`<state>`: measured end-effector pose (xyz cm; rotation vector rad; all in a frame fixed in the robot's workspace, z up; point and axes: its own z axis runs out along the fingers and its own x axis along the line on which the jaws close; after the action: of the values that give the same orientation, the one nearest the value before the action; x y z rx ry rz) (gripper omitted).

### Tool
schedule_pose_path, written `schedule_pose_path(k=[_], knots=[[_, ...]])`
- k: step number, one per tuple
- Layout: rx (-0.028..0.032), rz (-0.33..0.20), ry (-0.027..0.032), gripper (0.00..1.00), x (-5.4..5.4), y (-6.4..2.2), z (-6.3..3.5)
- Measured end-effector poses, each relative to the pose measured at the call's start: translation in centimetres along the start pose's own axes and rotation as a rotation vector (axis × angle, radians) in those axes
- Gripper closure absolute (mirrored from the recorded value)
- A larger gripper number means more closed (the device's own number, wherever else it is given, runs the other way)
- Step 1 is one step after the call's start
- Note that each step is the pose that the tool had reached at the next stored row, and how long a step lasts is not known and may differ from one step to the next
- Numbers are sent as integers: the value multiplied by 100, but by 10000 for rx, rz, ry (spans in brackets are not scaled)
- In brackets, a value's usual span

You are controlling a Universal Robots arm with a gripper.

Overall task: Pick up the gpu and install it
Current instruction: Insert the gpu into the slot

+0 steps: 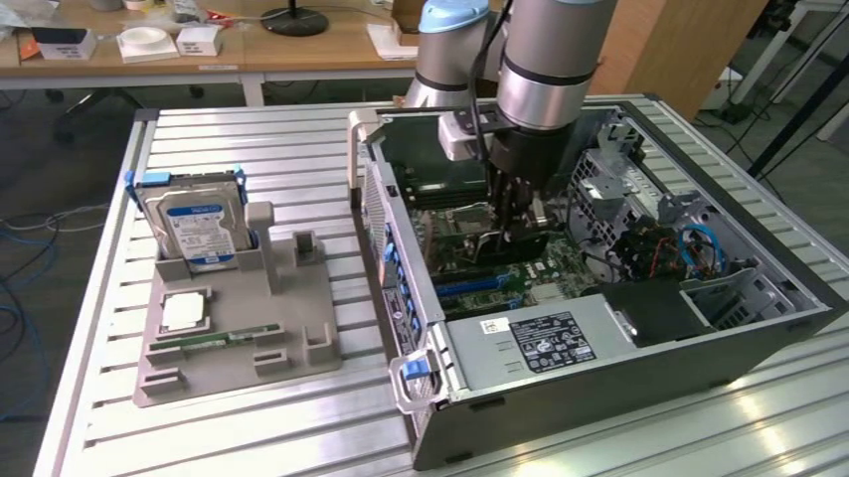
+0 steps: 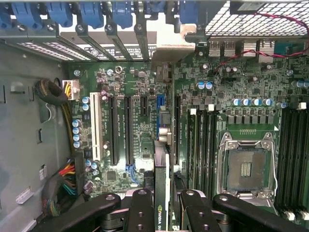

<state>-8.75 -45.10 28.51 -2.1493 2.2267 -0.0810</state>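
A silver and grey robot arm reaches down into a dark metal computer case that lies open on its side on a ribbed aluminium counter. In the wrist view the jaws are clamped on the gpu, with matte black fingers pressing on both flat faces. The gpu is seen edge-on as a thin dark board carrying a small green logo. It stands upright over the green motherboard, among long black expansion slots and in line with a short blue slot; whether it touches that slot cannot be told. Just beside it sits the square, silver-framed processor socket. Glossy blue plastic latches line the perforated rear wall of the case. In the exterior view, a boxy grey power supply with a black label fills the near end of the case. On the exterior view's left, well apart from the case, a grey moulded holder carries an upright silver hard drive with a blue and white label.
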Motion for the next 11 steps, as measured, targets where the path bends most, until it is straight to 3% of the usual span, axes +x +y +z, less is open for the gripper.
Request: schedule_pose_path(k=[11], knots=[[2, -3, 9, 74, 45, 56, 26]])
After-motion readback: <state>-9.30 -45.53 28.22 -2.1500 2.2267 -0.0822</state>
